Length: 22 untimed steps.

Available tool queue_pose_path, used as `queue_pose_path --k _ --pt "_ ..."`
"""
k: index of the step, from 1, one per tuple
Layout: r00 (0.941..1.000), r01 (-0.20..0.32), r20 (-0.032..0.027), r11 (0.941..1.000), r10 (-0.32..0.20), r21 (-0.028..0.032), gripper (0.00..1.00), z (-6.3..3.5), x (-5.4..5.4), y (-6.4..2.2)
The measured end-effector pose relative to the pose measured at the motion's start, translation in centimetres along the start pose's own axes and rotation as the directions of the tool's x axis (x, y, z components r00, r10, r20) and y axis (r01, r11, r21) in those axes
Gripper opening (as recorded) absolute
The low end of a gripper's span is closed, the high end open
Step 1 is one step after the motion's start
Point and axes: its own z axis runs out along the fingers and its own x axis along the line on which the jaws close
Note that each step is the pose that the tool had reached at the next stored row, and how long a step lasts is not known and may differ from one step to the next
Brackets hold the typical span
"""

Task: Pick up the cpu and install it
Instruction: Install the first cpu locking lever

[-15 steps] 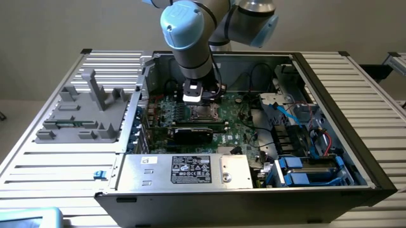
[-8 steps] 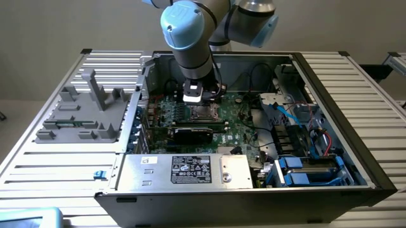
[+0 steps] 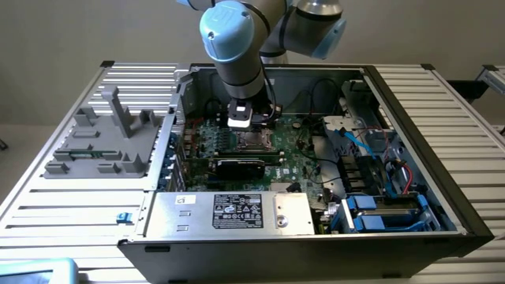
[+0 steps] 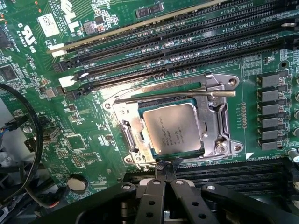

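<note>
cpu is sitting flat inside the socket frame on the motherboard, silver lid up, printed text legible on top. It's square, so no real long axis; in the wrist view its edges sit skewed to the picture edges and parallel with the frame. A thin green rim shows along one edge.

Around it: metal retention lever lies across the frame just past one edge of the chip, not on the lid. Rows of memory slots run along one side of the socket, more dark slots on the opposite side, a column of grey chokes on a third side. A black cable loop curves over the board well apart from the socket.

Hand is closed, fingertips pressed together, holding nothing; the tips sit just at the frame's edge beside the chip, not on the lid.

Exterior view: the arm comes down at a tilt into the open computer case on the bench, hand over the socket. A black card lies just near of the socket; silver power supply box with label at the near wall; blue drive bays on that view's near right. Grey fixture tray sits on the bench on that view's left, outside the case.
</note>
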Motion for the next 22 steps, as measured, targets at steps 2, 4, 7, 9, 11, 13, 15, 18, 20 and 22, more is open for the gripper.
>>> queue_pose_path --k 2,4,7,9,11,13,15,18,20,22 --pt "1.0000 0.000 0.0000 1.0000 0.000 0.0001 0.11 0.05 -0.01 0.02" --pt "1.0000 0.000 0.0002 1.0000 0.000 -0.0002 0.11 0.17 -0.02 0.06" --pt "1.0000 0.000 0.0005 1.0000 0.000 0.0006 0.11 0.32 -0.06 0.08" --pt "1.0000 -0.001 0.0007 1.0000 0.001 0.0022 0.11 0.36 -0.07 0.07" --pt "1.0000 -0.001 0.0009 1.0000 0.001 0.0041 0.11 0.37 -0.07 0.06" --pt "1.0000 -0.001 0.0010 1.0000 0.001 0.0050 0.11 0.38 -0.08 0.06" --pt "1.0000 -0.001 0.0012 1.0000 0.001 0.0057 0.11 0.38 -0.07 0.06" --pt "1.0000 -0.002 0.0016 1.0000 0.002 0.0072 0.11 0.38 -0.08 0.04" --pt "1.0000 -0.002 0.0018 1.0000 0.002 0.0078 0.11 0.38 -0.08 0.03" --pt "1.0000 -0.002 0.0020 1.0000 0.002 0.0087 0.11 0.39 -0.09 0.00"
